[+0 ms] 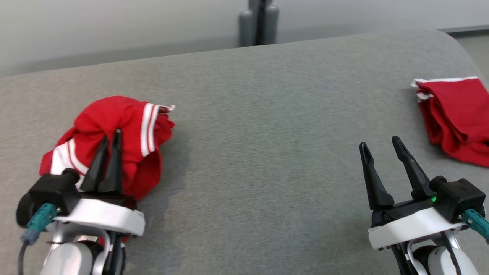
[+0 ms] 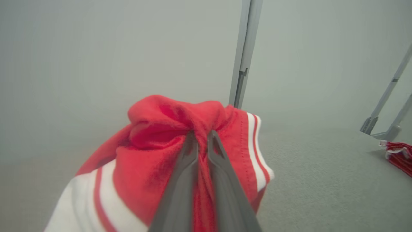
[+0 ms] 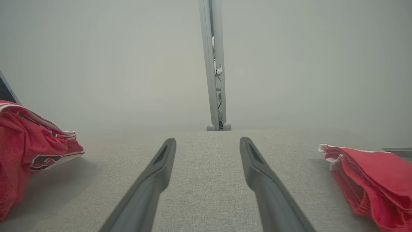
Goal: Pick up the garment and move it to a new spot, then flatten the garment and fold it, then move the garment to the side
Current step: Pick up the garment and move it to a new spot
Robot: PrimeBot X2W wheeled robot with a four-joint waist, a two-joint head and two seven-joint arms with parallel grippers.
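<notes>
A crumpled red garment (image 1: 126,133) with white stripes is bunched up at the left of the grey cloth-covered table (image 1: 267,114). My left gripper (image 1: 110,138) is shut on a pinch of its fabric near the top of the bunch; the left wrist view shows the garment (image 2: 154,154) gathered around my closed left gripper (image 2: 201,135). My right gripper (image 1: 380,143) hovers open over bare table at the lower right, nothing between its fingers (image 3: 161,161). In the right wrist view the garment (image 3: 29,145) shows at the far left.
A second red garment (image 1: 456,114), folded with white trim, lies at the table's right edge and appears as the folded garment (image 3: 370,177) in the right wrist view. A grey post (image 1: 259,23) stands behind the table's far edge. Bare table lies between my grippers.
</notes>
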